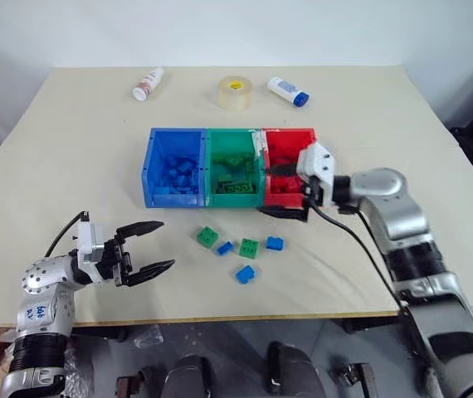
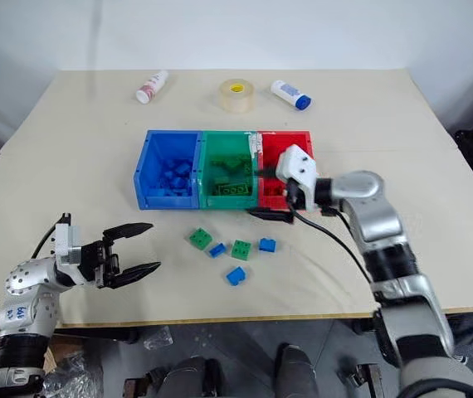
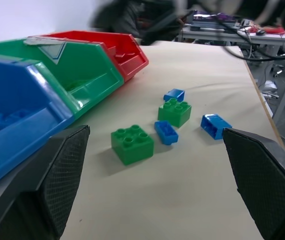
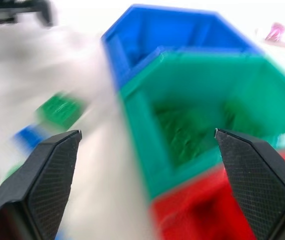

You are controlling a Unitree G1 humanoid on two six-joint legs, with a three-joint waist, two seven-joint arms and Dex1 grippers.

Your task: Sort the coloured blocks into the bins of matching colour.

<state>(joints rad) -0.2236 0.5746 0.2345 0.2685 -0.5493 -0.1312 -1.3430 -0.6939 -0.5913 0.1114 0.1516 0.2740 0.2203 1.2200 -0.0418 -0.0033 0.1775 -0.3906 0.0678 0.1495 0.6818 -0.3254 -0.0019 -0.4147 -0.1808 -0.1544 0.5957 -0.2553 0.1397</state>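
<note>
Five studded blocks [image 1: 238,249], two green, three blue, lie before the bins [image 1: 230,166].

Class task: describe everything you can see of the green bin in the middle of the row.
The green bin is an open-top rectangular box of glossy plastic, standing upright on the table, joined between the blue bin and the red bin. Green blocks lie inside. A pale label sits on its rim corner beside the red bin. The right hand, open, reaches across its red neighbour.
</note>
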